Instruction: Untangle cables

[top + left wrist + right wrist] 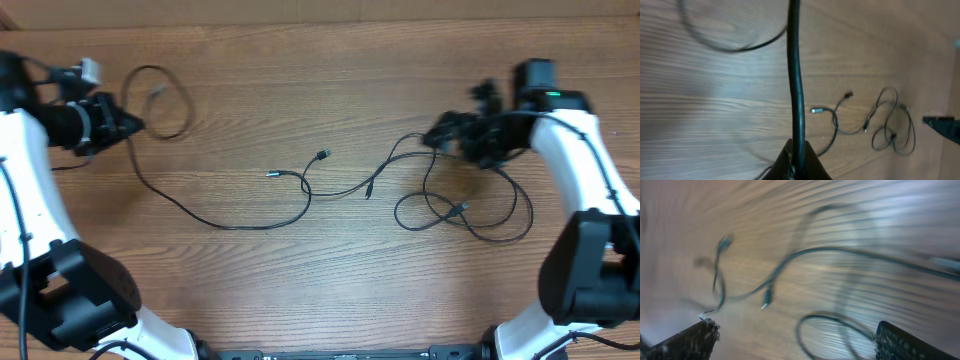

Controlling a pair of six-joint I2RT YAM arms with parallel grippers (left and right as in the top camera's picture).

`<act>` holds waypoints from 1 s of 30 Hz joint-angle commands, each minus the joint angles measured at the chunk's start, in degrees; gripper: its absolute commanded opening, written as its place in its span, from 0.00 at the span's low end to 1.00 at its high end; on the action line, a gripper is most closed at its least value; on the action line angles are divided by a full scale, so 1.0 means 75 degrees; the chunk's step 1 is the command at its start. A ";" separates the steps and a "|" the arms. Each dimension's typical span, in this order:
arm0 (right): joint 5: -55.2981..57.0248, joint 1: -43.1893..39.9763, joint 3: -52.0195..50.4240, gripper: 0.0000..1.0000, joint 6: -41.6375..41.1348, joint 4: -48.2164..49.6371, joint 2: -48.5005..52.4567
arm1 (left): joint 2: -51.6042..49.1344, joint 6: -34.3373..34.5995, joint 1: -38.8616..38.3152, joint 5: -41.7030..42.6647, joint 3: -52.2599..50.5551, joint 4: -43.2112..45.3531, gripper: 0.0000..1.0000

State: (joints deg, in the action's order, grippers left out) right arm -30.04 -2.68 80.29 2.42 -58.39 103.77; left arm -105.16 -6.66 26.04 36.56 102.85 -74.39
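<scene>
The left fingers (133, 125) pinched one of the cables (240, 222), which trailed across the desk (330, 300) to the centre. The right fingers (432, 138) were spread beside the looped rest. The step looked like drawing strands apart; next, the right needed a grip.

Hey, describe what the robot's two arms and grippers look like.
Both arms have glossy white shell links joined by black joints: the left arm and the right arm. The left gripper and right gripper are black. Thin black wires run along the links, and a small green light glows near the right wrist.
</scene>
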 commanded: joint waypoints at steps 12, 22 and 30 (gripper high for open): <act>0.0662 0.3401 -0.1521 0.87 0.3182 0.2495 -0.0157 | 0.0035 0.2506 -0.1751 -0.2107 -0.1705 0.1443 0.04; 0.0656 0.3873 -0.2145 0.70 0.3383 0.3797 0.0259 | 0.0035 0.2524 -0.1778 -0.2104 -0.1708 0.1373 0.04; 0.0603 0.3972 -0.2162 0.65 0.4156 0.4144 0.0641 | 0.0035 0.2556 -0.1778 -0.2104 -0.1708 0.1376 0.04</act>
State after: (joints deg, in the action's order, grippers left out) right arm -25.26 26.41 64.31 29.69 -28.77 107.20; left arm -105.16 11.90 13.04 21.17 90.35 -64.03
